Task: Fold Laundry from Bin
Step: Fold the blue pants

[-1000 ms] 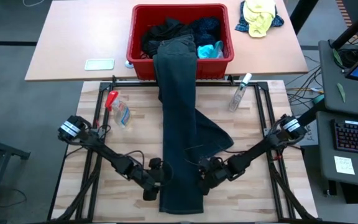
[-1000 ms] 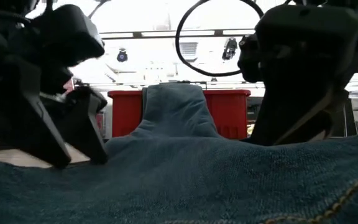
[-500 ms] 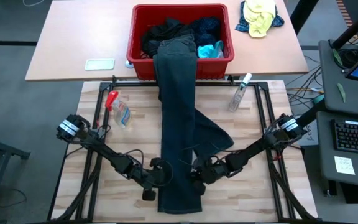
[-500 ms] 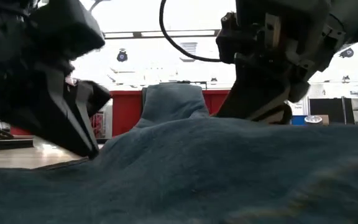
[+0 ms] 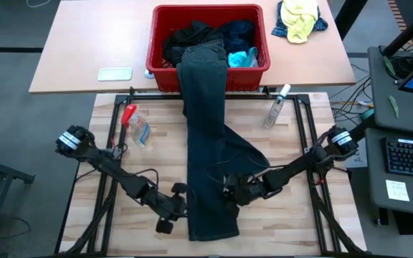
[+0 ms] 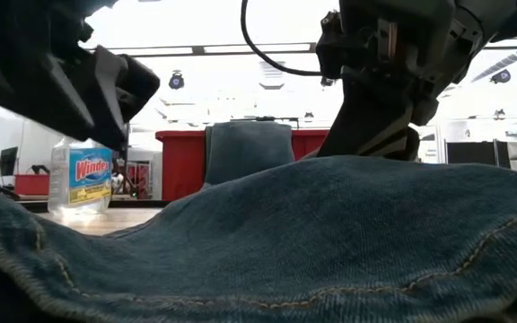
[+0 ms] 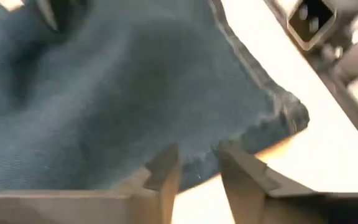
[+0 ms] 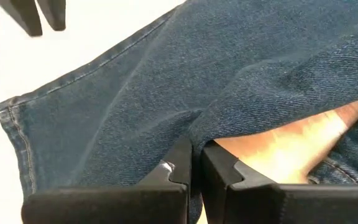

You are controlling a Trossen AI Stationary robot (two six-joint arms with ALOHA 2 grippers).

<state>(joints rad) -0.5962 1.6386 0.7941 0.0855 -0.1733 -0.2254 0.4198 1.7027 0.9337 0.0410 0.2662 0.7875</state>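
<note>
A pair of dark blue jeans (image 5: 210, 165) hangs by its far end over the near rim of the red bin (image 5: 249, 79) and lies along the wooden table toward the near edge. More dark and turquoise laundry (image 5: 206, 36) fills the bin. My right gripper (image 5: 229, 195) is shut on the jeans' right side near their near end. My left gripper (image 5: 181, 208) is at their left side with its fingers a little apart (image 7: 197, 158). In the low view the left gripper (image 6: 119, 126) stands above the denim. My right gripper pinches a raised fold at the right-hand edge of the jeans leg (image 8: 197, 134) between its two fingers. It comes slanting down from the table's right. The denim rises in a ridge to the fingers (image 6: 366, 160), and the rest of the jeans lies on the table.
A Windex bottle (image 6: 79, 175) stands on the table's left (image 5: 138, 129) and a clear spray bottle (image 5: 277, 106) on its right. On the far table are a yellow-and-blue cloth bundle (image 5: 300, 18) and a flat white item (image 5: 115, 74). Black frame rails (image 5: 303, 136) run along the table's sides.
The right gripper shut at the jeans' right side, and both grippers rose. The right one has drawn the denim up into a ridge. The left one has come up off the cloth. The jeans' near end has slid slightly toward the right.
</note>
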